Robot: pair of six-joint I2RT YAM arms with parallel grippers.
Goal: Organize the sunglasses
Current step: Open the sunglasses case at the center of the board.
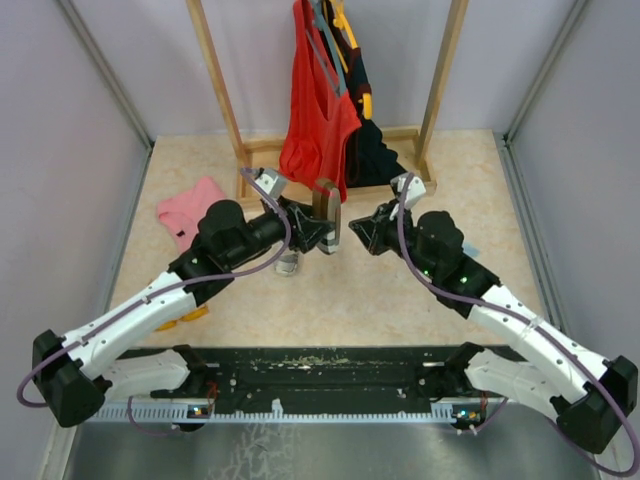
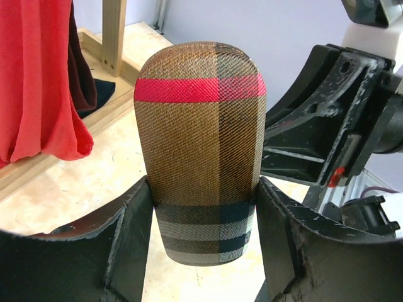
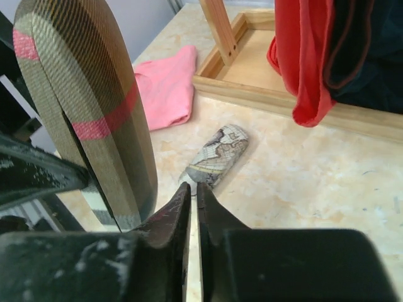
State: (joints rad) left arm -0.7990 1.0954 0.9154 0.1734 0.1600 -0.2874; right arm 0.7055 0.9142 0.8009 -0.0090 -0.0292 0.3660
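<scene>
Two grippers meet above the bench: the left gripper clamps the lower sides of an upright brown plaid case, while the right gripper, pinched shut on nothing visible, hovers just beside its seam edge. The sunglasses are out of sight, possibly inside the case. Pressing that seam shut likely needs a steady left hold. A map-print pouch lies beyond, with a pink cloth and a wooden rack crowding the far side.

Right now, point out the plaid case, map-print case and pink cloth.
plaid case (image 2: 201,157): left wrist view, front face.
map-print case (image 3: 217,155): right wrist view, top face.
pink cloth (image 3: 167,88): right wrist view, middle.
</scene>
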